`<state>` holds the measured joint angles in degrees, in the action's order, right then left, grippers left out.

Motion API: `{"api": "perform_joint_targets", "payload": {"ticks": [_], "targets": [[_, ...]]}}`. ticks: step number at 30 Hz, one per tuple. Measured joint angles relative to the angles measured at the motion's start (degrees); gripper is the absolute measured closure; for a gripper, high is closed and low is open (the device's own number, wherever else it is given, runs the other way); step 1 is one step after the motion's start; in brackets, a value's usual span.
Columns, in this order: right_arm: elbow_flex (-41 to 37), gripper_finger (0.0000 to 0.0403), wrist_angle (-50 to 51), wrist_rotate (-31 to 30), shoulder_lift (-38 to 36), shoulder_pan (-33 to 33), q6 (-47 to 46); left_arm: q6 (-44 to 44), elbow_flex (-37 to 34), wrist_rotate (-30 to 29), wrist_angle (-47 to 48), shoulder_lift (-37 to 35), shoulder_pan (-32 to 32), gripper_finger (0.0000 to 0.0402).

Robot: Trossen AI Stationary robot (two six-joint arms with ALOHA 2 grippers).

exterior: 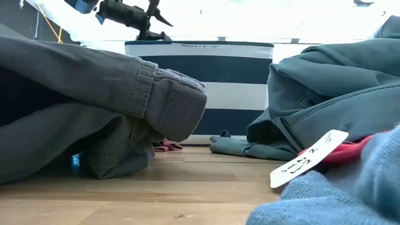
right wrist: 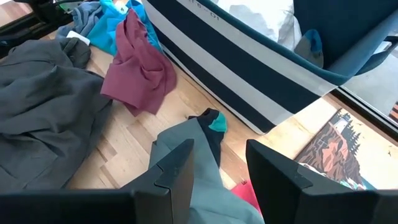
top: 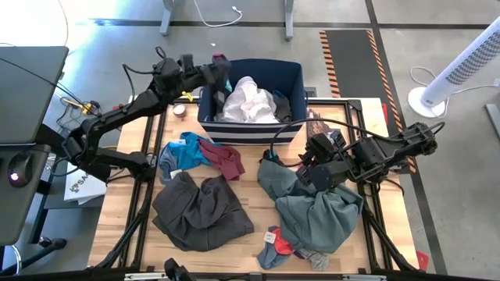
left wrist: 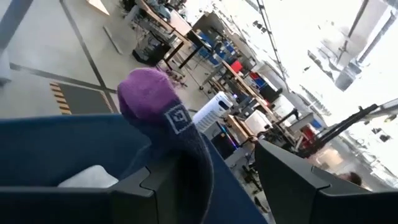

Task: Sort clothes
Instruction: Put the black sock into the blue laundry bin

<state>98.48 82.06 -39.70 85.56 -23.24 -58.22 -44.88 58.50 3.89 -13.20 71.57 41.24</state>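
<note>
Presently, left gripper (top: 222, 65) over the far-left corner of the navy striped bin (top: 250, 131): fingers parted, a purple-toed dark sock (left wrist: 163, 127) lying against one finger, actual grasp cannot be told; white garment (top: 248, 100) inside the bin. Right gripper (top: 306, 168) above the grey-green shirt (top: 316, 211), fingers apart, nothing between them. On the table (top: 250, 197): dark grey trousers (top: 199, 212), maroon piece (top: 225, 160), bright blue piece (top: 183, 151), small socks (top: 283, 248) at the near edge.
</note>
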Motion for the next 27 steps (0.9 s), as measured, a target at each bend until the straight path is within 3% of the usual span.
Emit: {"api": "perform_joint_targets", "payload": {"ticks": [6, 10, 12, 14, 18, 22, 27], "targets": [[0.0, 0.0261, 0.0, 0.0, 0.0, 0.0, -0.2, -2.1, 0.0, 0.6, -0.2, 0.0, -1.2, 0.0216], [0.0, 0.0261, 0.0, -0.2, 0.0, 0.0, 0.5, 12.2, 0.0, 6.3, 0.0, 0.0, -2.3, 0.0216], [0.0, 0.0261, 0.0, -0.8, 0.0, 0.1, 1.6, 19.1, 0.7, 6.7, 5.0, 0.0, -3.4, 0.0216], [0.0, 0.0261, 0.0, -1.3, 0.0, 0.4, 1.8, 28.5, 2.5, 4.6, 13.0, 0.0, -4.8, 0.0216], [0.0, 0.0261, 0.0, -1.6, 0.0, 1.4, 2.8, 46.4, 7.1, -5.7, 28.4, 0.0, -8.5, 0.0216], [0.0, 0.0261, 0.0, -1.6, 0.0, 2.6, 3.2, 54.3, 9.8, -13.1, 32.4, 0.0, -11.2, 0.0216], [0.0, 0.0261, 0.0, -1.6, 0.0, 3.9, 3.2, 65.8, 13.6, -13.6, 37.6, 0.2, -14.1, 0.0216]]}}
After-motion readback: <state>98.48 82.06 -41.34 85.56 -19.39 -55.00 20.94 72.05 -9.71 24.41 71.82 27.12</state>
